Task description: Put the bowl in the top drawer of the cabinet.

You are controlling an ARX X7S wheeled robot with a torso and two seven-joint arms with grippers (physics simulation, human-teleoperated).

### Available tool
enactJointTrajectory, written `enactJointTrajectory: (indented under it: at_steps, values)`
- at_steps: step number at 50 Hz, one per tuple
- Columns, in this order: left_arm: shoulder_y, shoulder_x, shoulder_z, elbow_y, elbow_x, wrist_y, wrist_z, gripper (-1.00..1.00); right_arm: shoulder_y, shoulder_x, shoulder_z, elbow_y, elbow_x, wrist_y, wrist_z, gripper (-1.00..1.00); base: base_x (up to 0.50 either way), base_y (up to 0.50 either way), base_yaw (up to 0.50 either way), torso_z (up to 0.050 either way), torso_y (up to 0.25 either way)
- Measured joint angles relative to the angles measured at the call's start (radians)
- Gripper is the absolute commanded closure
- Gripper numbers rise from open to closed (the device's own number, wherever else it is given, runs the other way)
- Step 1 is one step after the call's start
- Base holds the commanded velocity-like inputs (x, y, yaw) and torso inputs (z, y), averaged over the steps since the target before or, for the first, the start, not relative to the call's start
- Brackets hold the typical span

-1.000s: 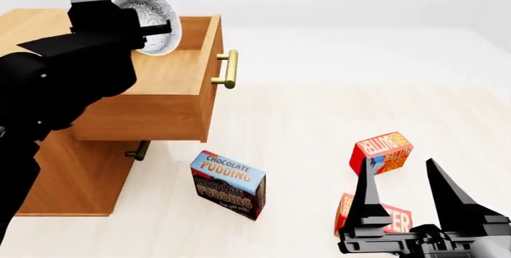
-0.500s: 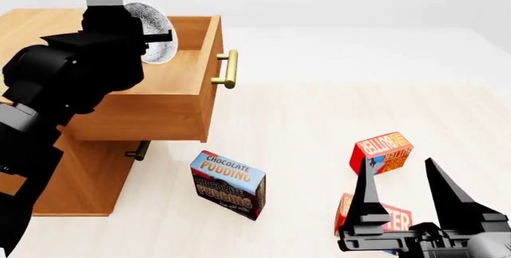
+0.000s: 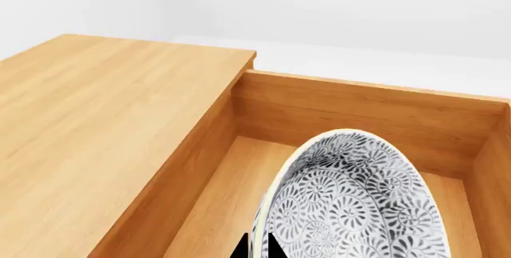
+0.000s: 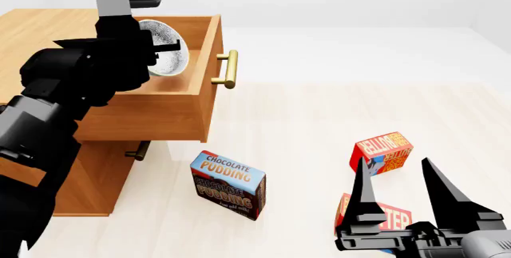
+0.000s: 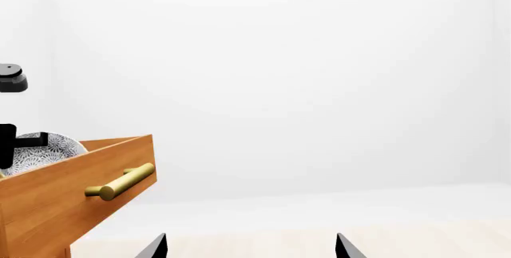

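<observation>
Left gripper [image 4: 169, 47] jaws grip bowl [image 4: 166, 55] inside top drawer [image 4: 209, 60]; right gripper [image 4: 403, 201] jaws spread. "CHOCOLATE PUDDING" box [image 4: 227, 184] at 6 o'clock of the drawer handle.

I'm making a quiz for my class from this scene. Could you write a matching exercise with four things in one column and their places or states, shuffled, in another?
Things:
1. bowl
2. top drawer
3. chocolate pudding box
4. right end effector

Places or states:
A. pulled out, open
B. standing on the floor in front of the cabinet
C. open, holding nothing, raised well above the floor
D. tilted on edge, held by the left end effector inside the drawer

Pairs: 1-D, 2-A, 3-B, 4-C
</observation>
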Motion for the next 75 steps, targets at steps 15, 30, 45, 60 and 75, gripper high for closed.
enactJointTrajectory:
  at_steps: [15, 30, 45, 60, 75]
  values:
    - [-0.008, 0.032, 0.006, -0.103, 0.016, -0.015, 0.027, 1.00, 0.000, -0.001, -0.006, 0.007, -0.003, -0.004, -0.001, -1.00, 0.00, 0.00, 0.00, 0.000, 0.000]
    - [-0.019, 0.046, 0.012, -0.140, 0.027, -0.039, 0.050, -1.00, 0.001, 0.001, -0.011, 0.010, -0.005, -0.006, 0.000, -1.00, 0.00, 0.00, 0.00, 0.000, 0.000]
    - [-0.032, -0.019, 0.000, 0.031, 0.025, -0.040, -0.021, -1.00, 0.009, 0.004, -0.016, 0.006, -0.004, 0.002, 0.005, -1.00, 0.00, 0.00, 0.00, 0.000, 0.000]
    - [-0.056, -0.124, -0.036, 0.325, -0.030, -0.095, -0.139, -1.00, 0.010, 0.010, -0.013, 0.001, 0.002, 0.002, 0.009, -1.00, 0.00, 0.00, 0.00, 0.000, 0.000]
    - [0.126, -0.410, -0.114, 1.010, -0.192, -0.128, -0.370, -1.00, 0.016, 0.020, -0.007, -0.014, 0.013, 0.011, 0.020, -1.00, 0.00, 0.00, 0.00, 0.000, 0.000]
